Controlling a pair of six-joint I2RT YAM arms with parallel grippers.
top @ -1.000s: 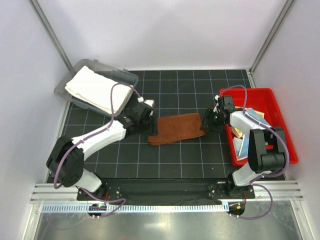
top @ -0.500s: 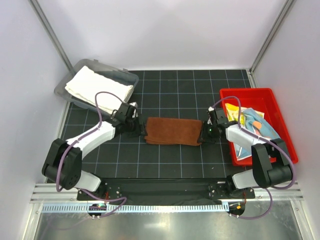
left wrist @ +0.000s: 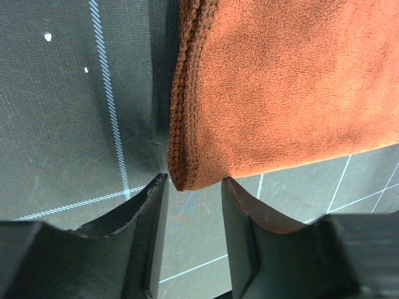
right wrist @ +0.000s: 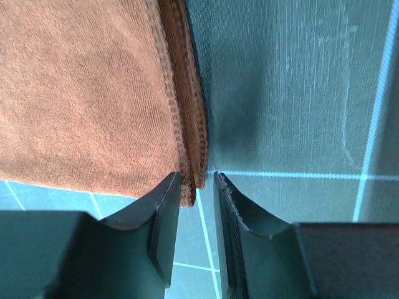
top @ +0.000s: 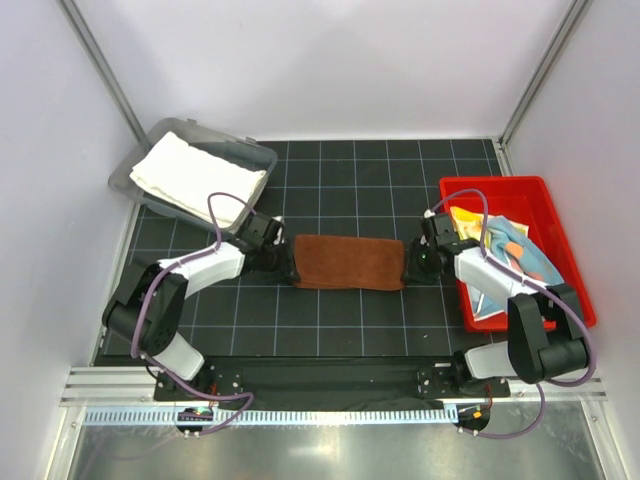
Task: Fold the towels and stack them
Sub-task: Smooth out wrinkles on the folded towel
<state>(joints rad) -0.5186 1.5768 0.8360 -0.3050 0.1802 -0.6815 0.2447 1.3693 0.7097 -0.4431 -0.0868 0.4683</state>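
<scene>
The rust-brown microfibre towel (top: pixel 348 262), folded into a long flat strip, lies on the black gridded bench (top: pixel 330 330), one short end at each arm's tips. The left end effector (left wrist: pixel 193 187) stands about half open with a corner of the strip between its tips; whether it bites the cloth I cannot tell. The right end effector (right wrist: pixel 197 182) is part open, not yet pinching the doubled stitched hem.

The risk, as I judge it, is an uneven hold. If the left tips catch only the top layer or slip off that rounded corner, lifting would peel the fold open or skew the strip.

The cloth is soft, short-napped and limp, its edges ribbed with overlock stitching, so the layers can slide on each other. The bench under the tips is smooth and scuffed.
</scene>
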